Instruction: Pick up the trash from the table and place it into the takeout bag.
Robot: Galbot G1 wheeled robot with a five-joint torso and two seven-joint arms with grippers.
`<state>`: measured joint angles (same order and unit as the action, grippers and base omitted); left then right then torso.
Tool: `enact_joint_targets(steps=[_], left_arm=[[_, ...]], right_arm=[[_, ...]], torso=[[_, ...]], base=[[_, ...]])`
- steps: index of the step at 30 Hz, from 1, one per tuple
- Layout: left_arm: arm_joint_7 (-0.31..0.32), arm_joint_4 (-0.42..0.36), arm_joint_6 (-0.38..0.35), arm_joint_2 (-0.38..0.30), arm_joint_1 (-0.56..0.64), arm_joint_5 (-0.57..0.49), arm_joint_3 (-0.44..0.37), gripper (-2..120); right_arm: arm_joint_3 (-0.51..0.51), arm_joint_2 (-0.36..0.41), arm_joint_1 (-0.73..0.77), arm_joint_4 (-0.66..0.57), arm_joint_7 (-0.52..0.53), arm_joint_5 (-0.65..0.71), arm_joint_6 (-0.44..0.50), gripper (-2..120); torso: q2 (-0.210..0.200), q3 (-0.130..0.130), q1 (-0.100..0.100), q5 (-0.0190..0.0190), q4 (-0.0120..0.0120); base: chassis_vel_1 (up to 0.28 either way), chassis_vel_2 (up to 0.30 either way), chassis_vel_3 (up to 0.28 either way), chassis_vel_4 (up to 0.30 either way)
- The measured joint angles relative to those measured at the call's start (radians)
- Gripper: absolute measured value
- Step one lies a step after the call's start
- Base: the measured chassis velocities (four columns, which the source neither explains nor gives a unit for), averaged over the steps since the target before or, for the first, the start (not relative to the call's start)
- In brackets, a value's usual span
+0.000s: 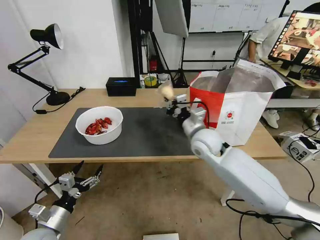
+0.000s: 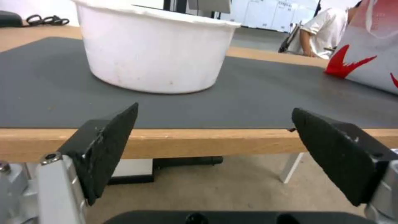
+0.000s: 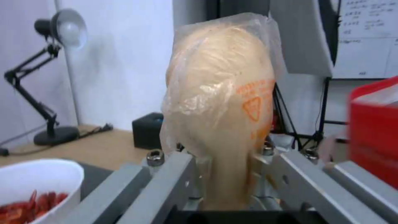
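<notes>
Light-wood desk point(image 1: 140, 98) with a grey mat. The right end effector point(image 1: 171, 101) has a bagged bun point(image 3: 219, 93) pinched low, held up beside the takeout bag point(image 1: 240, 106). Looks soft, light and slippery, so gripping low seems sensible. Left end effector point(image 2: 215, 146) hangs open below the desk edge, near the bowl point(image 1: 99, 125).

- A robotics lab or office workroom is indicated.
- A long light-wood table point(image 1: 140, 98) with white legs is set up as a test bench, with a black articulated desk lamp point(image 1: 40, 60) on it.
- A wall-mounted whiteboard point(image 1: 230, 15) with written grids is seen behind.
- A computer monitor point(image 1: 298, 40) and black tripod stands point(image 1: 180, 66) are placed nearby.
- Loose black cables point(image 1: 308, 173) are left across the brown floor.
</notes>
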<state>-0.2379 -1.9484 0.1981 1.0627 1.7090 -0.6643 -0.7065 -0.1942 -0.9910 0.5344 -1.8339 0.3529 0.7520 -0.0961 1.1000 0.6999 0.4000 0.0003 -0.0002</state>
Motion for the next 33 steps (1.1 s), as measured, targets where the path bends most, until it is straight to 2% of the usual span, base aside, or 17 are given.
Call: enact_joint_targets(steps=[10,21,27,29,32,33], left_arm=[[0.001,-0.005,-0.001,0.001,-0.004,0.006,0.018,100],[-0.002,-0.013,-0.005,0.001,-0.006,0.007,0.028,100],[-0.006,-0.013,-0.005,0.001,-0.010,0.010,0.037,100],[-0.006,-0.013,-0.005,0.000,-0.015,0.010,0.041,100],[-0.006,-0.013,-0.005,-0.001,-0.015,0.010,0.041,100],[-0.007,-0.013,-0.005,-0.003,-0.018,0.010,0.042,100]], right_arm=[[0.124,0.085,0.022,-0.083,0.020,0.059,0.013,7],[0.232,0.180,0.014,-0.080,0.040,0.115,0.000,6],[0.265,0.207,0.026,-0.064,0.050,0.119,-0.030,6],[0.280,0.210,0.041,-0.058,0.065,0.120,-0.054,13],[0.282,0.210,0.043,-0.057,0.067,0.121,-0.056,14],[0.291,0.210,0.050,-0.054,0.075,0.121,-0.069,22]], torso=[[0.000,0.000,0.000,-0.0002,0.0001],[0.000,0.000,0.000,-0.0001,0.0001],[0.000,0.000,0.000,-0.0002,0.0001],[0.000,0.000,0.000,-0.0002,0.0001],[0.000,0.000,0.000,-0.0002,0.0001],[0.000,0.000,0.000,-0.0001,0.0000]], base=[[0.000,0.000,0.000,0.000],[0.000,0.000,0.000,0.000],[0.000,0.000,0.000,0.000],[0.000,0.000,0.000,0.000],[0.000,0.000,0.000,0.000],[0.000,0.000,0.000,0.000]])
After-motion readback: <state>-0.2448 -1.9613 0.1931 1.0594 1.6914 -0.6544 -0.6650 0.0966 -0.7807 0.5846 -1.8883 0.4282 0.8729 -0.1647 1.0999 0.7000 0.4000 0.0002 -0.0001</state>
